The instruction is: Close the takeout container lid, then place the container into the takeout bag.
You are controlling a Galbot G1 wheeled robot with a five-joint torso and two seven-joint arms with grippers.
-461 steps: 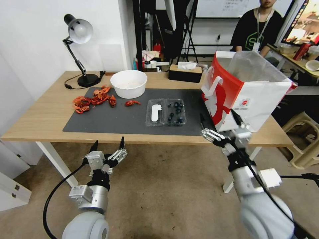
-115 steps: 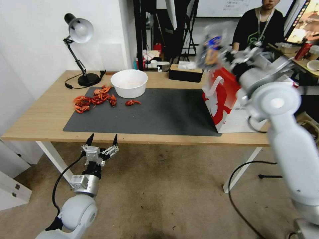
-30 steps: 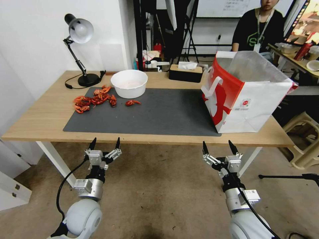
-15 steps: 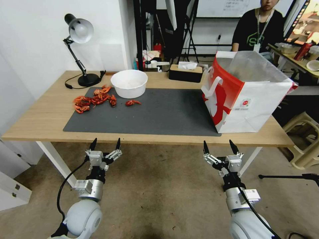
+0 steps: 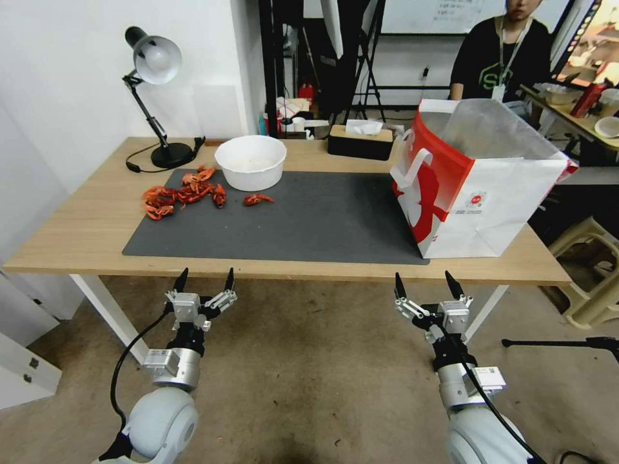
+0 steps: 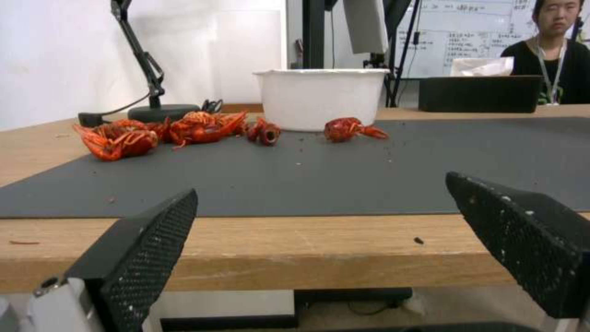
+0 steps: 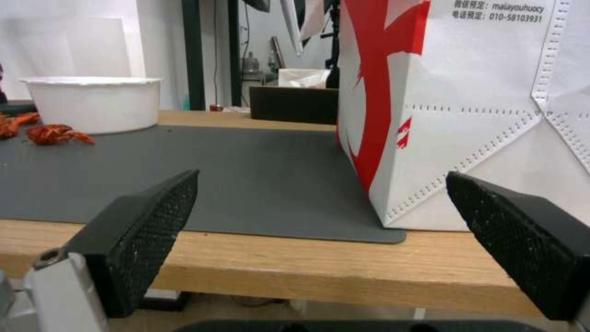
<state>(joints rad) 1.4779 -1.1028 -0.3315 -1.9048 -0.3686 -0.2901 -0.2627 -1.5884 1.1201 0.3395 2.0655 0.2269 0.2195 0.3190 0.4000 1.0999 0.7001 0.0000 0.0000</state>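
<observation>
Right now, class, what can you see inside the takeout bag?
Inside the takeout bag only its clear plastic liner shows at the open top. The bag's walls cover everything lower, so any contents are hidden.

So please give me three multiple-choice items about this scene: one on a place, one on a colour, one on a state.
1. Where does the bag stand?
A. On the table's right end
B. On the floor
C. Beside the lamp

2. What colour is the bowl?
A. Black
B. White
C. Red

3. How are the jaws of the two grippers?
A. Both shut
B. Left open, right shut on the bowl
C. Both open and empty

Answers:
1. A: in the head view the bag sits on the table at its right end, partly on the mat.
2. B: the bowl is plain white, with red crayfish beside it.
3. C: the left gripper and right gripper are held level in front of the table's near edge with jaws apart and nothing between them.
</observation>
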